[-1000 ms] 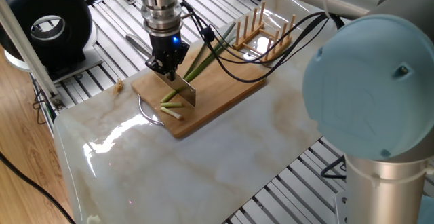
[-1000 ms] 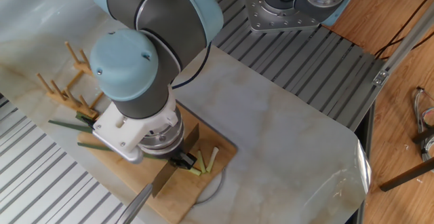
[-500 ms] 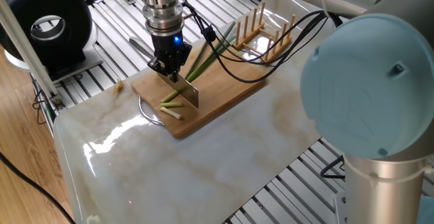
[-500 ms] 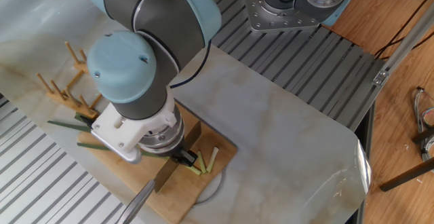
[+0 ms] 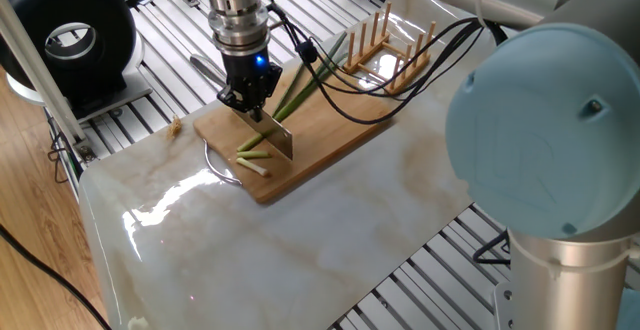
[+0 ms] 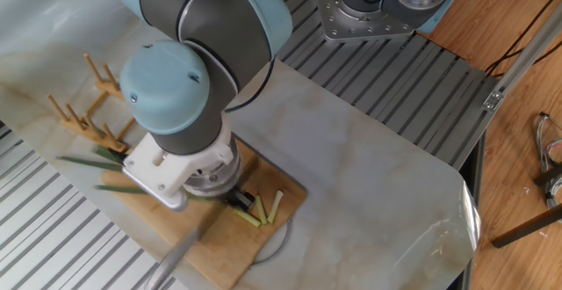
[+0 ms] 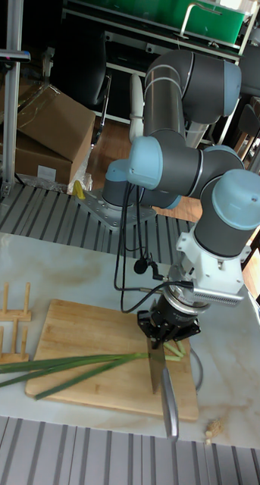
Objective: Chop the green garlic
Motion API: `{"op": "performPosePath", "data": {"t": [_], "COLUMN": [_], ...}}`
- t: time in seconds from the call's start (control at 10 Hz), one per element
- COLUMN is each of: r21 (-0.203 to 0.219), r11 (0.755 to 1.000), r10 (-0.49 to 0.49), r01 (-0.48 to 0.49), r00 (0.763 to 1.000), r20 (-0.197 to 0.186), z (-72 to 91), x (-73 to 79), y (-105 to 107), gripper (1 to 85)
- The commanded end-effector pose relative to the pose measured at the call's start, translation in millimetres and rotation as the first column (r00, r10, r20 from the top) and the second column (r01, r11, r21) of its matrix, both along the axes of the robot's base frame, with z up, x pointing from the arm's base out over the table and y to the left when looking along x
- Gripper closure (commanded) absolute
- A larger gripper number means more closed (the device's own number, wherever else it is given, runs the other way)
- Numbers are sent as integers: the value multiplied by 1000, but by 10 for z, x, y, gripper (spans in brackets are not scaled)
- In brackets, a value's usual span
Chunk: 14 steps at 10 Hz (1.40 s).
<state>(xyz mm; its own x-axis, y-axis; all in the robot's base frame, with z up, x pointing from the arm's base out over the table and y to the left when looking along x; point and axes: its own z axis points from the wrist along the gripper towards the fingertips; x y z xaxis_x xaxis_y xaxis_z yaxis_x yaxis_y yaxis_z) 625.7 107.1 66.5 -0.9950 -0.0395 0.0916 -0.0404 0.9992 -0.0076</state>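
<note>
Garlic (image 7: pixel 69 366) lies across the board (image 7: pixel 76 327), its cut end just under the jaws, short pieces (image 5: pixel 254 153) beside the blade (image 5: pixel 277 137). Since half a second ago the knife has barely shifted; in the other fixed view its handle now blurs. Gripper (image 5: pixel 248 96) points straight down from the bent arm, jaws clamped on the knife (image 7: pixel 163 381).

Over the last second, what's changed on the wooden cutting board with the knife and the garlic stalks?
The gripper shifted slightly along the long green garlic stalks, taking the flat steel knife it holds with it; the other fixed view blurs from that motion. It stays clamped on the knife. The short cut garlic pieces, wooden cutting board and wooden peg rack did not move.
</note>
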Motion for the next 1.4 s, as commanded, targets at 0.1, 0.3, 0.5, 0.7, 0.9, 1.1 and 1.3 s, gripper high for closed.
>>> {"op": "performPosePath", "data": {"t": [0.1,0.3,0.5,0.7,0.9,1.1,1.3], "r21": [12,19,35,35,12,-6,-42], "r11": [1000,1000,999,999,1000,999,996], "r10": [-8,-8,-4,-1,24,53,84], "r01": [8,8,4,0,-24,-53,-82], "r00": [1000,1000,1000,1000,999,998,996], "r20": [9,12,12,17,24,23,25], "z": [41,81,185,287,347,347,324], "x": [17,17,10,14,53,63,69], "y": [4,23,14,-54,-245,-438,-649], "gripper": [843,843,843,843,843,843,843]}}
